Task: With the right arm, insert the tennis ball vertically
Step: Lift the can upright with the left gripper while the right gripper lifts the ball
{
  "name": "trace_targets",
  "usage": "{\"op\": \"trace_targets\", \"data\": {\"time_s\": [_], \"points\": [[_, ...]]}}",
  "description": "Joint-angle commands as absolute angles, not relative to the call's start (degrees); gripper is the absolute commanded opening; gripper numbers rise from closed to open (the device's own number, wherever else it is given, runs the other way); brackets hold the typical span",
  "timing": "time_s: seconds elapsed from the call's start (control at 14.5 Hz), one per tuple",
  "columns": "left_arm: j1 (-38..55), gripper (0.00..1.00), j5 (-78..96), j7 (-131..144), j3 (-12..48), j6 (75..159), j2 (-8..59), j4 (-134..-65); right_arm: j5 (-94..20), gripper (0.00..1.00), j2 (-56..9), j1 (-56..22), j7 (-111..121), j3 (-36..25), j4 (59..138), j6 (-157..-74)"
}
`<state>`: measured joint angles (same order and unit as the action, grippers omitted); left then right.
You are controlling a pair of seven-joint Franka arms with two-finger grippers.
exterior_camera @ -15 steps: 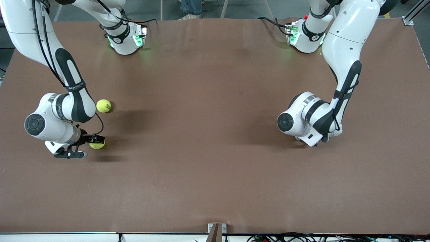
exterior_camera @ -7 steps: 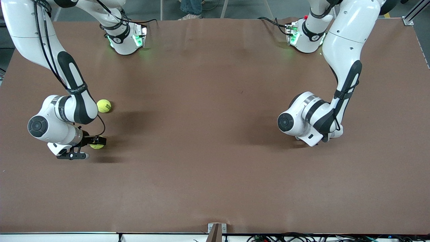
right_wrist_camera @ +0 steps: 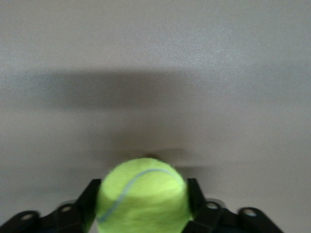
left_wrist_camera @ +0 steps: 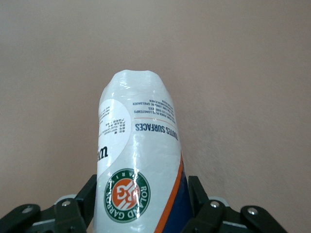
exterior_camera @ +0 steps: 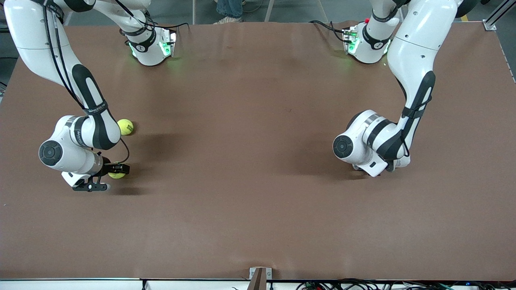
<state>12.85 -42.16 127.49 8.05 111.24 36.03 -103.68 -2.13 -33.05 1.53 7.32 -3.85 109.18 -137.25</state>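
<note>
Table (exterior_camera: pixel 258 193): brown, taking up nearly the whole front view; my landmark for everything below.

My two arms are both reaching low over the table. The left arm, toward its own end, is starting to move. My left gripper (left_wrist_camera: pixel 141 213) is pinching a ball can (left_wrist_camera: pixel 136 160), white with a green and orange roundel and blue lettering. In the left wrist view the can's long axis is running straight out from between my fingers (left_wrist_camera: pixel 194 191), its rounded end pointing away over bare table. Whether that end is the open mouth, I cannot tell. From the front the can is hidden under the wrist.

My right gripper (exterior_camera: pixel 117 172) is sitting low at the right arm's end of the table, fingers (right_wrist_camera: pixel 90 199) pressing in on the tennis ball (right_wrist_camera: pixel 142 196) from both sides. The ball has no long axis; its seam is curving across the face toward the wrist camera.

A second ball (exterior_camera: pixel 125 127) is lying loose on the table, farther from the front camera than the held one.

Step in hand, as I judge it: securing the ball before lifting. Doing it well means keeping the squeeze centred across the ball's widest part, lifting straight up, and staying clear of the loose ball.
</note>
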Motion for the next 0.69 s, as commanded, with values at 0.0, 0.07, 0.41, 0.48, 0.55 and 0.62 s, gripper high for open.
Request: {"op": "trace_targets", "data": {"time_s": [0.0,0.07,0.41,0.48,0.55,0.62], "points": [[12.66,0.77,-37.54,122.97,8.79,110.83,32.70,-101.87,-3.16,0.50,-33.40,2.55,9.75,-3.25,108.72,-137.64],[12.74,0.77,-35.79,121.74,9.14,110.74,32.43,-100.65,-3.16,0.44,-33.31,2.46,9.76,-3.25,108.72,-137.55],[13.18,0.77,-25.33,118.39,12.48,110.57,31.82,-92.82,-3.16,0.40,-30.86,0.80,9.58,-3.08,106.80,-133.79],[13.36,0.77,-24.09,118.48,13.18,110.57,31.82,-91.77,-3.16,0.40,-30.15,0.44,9.49,-3.08,105.57,-131.07],[13.36,0.77,-23.04,118.56,14.40,110.57,32.08,-90.89,-3.16,0.40,-29.36,0.27,9.41,-3.08,103.99,-127.83],[13.45,0.77,-22.24,118.74,15.28,110.57,32.17,-90.18,-3.16,0.40,-28.66,0.26,9.23,-3.08,102.23,-124.23]]}}
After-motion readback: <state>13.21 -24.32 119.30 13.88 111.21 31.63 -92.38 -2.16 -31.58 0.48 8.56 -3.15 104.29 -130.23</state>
